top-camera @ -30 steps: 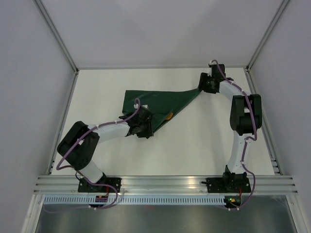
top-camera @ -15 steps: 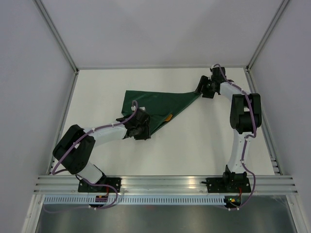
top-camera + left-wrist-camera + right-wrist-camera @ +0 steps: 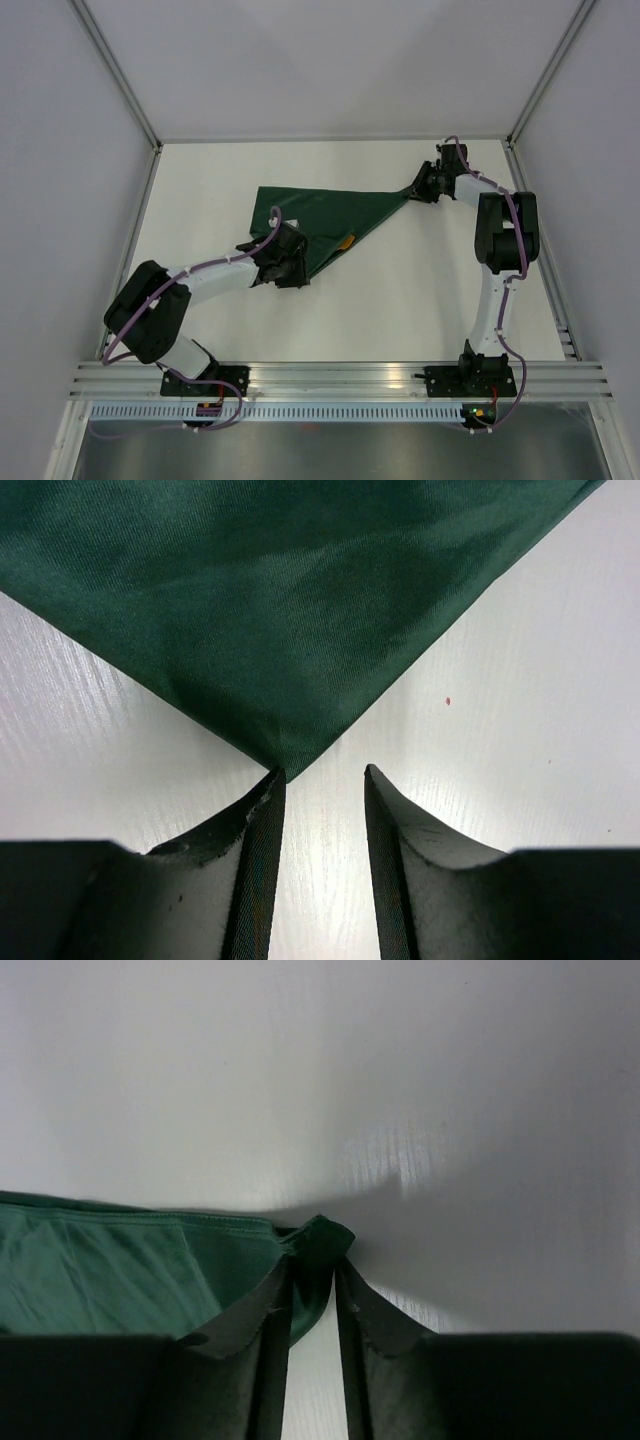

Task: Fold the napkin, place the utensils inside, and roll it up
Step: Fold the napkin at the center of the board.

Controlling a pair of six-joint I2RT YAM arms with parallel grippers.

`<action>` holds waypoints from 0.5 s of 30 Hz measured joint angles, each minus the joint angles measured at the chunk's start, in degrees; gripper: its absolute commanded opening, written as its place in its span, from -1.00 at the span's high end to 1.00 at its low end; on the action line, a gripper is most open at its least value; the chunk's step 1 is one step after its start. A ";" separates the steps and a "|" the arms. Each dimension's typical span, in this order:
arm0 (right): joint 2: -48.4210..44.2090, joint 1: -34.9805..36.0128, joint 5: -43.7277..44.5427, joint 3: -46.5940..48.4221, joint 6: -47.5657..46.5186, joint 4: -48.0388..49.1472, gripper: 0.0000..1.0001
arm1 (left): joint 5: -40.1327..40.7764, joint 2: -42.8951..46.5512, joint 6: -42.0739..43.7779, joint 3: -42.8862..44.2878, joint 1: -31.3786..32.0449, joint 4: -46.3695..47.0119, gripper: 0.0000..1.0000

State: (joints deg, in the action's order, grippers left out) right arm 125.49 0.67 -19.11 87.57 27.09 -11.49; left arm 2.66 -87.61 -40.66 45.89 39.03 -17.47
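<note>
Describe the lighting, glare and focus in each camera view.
Top view: even, soft light, sharp all over, only faint shadows on the table. Left wrist view: the napkin weave is crisp; glare whitens the table between the dark fingers. Right wrist view: softer focus, no glare on the dim grey table, shadow beside the napkin corner.

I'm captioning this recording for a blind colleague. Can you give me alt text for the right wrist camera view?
The right gripper pinches a bunched corner of the dark green napkin between its two dark fingers, over the white table. The rest of the cloth spreads away toward the left of the frame.
</note>
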 measured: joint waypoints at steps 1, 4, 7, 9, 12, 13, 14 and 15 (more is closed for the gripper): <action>0.04 0.00 -0.46 -0.22 0.26 0.39 0.52 | -0.09 0.09 -0.02 0.00 0.02 0.00 0.16; 0.07 0.00 -1.77 -1.42 0.83 2.10 0.64 | -0.42 0.15 0.00 -0.09 0.02 0.02 0.15; -0.07 0.00 -3.30 -3.06 1.27 4.70 0.68 | -0.94 0.68 0.00 -0.35 0.28 -0.22 0.15; -0.55 0.02 -3.82 -4.42 1.22 6.47 0.70 | -1.27 1.57 0.00 -0.35 0.68 -0.24 0.14; -1.79 0.02 -4.48 -6.29 1.07 7.54 0.71 | -1.55 4.04 0.00 -0.04 1.20 -0.33 0.14; -2.19 0.02 -4.61 -6.67 0.94 7.69 0.73 | -1.75 5.29 0.00 0.79 1.27 -0.61 0.13; -2.58 0.02 -4.68 -6.86 0.72 7.80 0.74 | -1.73 5.73 0.00 1.36 1.36 -0.63 0.14; -3.04 0.02 -4.83 -7.13 0.48 8.28 0.73 | -1.60 6.25 -0.02 2.58 1.36 -0.74 0.13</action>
State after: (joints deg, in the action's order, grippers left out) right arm 122.45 0.69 -23.94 80.44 27.57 -3.20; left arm 1.06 -81.36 -40.69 48.47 40.38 -18.22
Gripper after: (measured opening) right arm 0.139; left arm 0.432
